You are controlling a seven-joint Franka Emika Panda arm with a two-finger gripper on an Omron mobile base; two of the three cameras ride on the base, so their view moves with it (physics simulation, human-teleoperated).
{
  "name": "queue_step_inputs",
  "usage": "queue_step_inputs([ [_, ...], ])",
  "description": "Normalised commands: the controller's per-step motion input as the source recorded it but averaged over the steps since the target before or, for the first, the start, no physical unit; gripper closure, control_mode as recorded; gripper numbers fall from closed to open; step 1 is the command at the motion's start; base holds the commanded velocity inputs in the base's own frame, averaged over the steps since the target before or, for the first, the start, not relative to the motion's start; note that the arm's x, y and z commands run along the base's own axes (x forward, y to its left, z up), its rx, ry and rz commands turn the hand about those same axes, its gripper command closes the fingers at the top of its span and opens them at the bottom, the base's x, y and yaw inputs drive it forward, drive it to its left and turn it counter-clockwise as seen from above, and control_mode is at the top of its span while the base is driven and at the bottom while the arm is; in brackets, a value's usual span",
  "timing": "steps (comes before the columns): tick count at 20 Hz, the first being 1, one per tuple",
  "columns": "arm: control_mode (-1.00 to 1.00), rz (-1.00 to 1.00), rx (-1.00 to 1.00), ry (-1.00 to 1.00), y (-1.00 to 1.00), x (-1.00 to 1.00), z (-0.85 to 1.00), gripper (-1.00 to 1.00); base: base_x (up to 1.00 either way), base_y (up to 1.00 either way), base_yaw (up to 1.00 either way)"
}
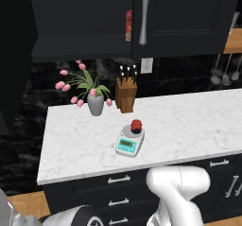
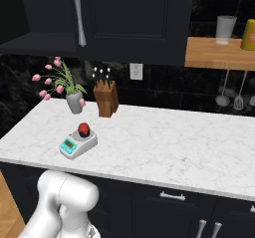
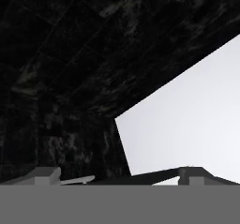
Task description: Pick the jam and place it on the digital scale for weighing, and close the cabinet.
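The jam, a small red-topped jar, stands on the round plate of the digital scale, also seen as jam on scale. The scale sits on the white marble counter near its front left. Above hangs the black cabinet. A wide opening left of its silver handle shows a strip of a colourful box, so the left door stands wide open. In the hand view my gripper is open with nothing between its fingers, facing dark wall and a white slab.
A vase of pink tulips and a wooden knife block stand behind the scale. Utensils hang at the right under a wooden shelf holding a cup. Dark drawers run below the counter.
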Motion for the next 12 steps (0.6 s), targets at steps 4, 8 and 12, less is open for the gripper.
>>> queue_step_inputs([
  [4, -1.0, -0.22, 0.18, 0.02, 0.99, 0.03, -0.26, -1.0, 0.0, 0.0, 0.0],
  [8, -1.0, -0.04, 0.37, 0.0, 0.53, 0.32, -0.13, -1.0, 0.0, 0.0, 0.0],
  [12, -1.0, 0.0, 0.05, 0.01, 0.57, 0.77, -0.06, -1.0, 0.0, 0.0, 0.0],
])
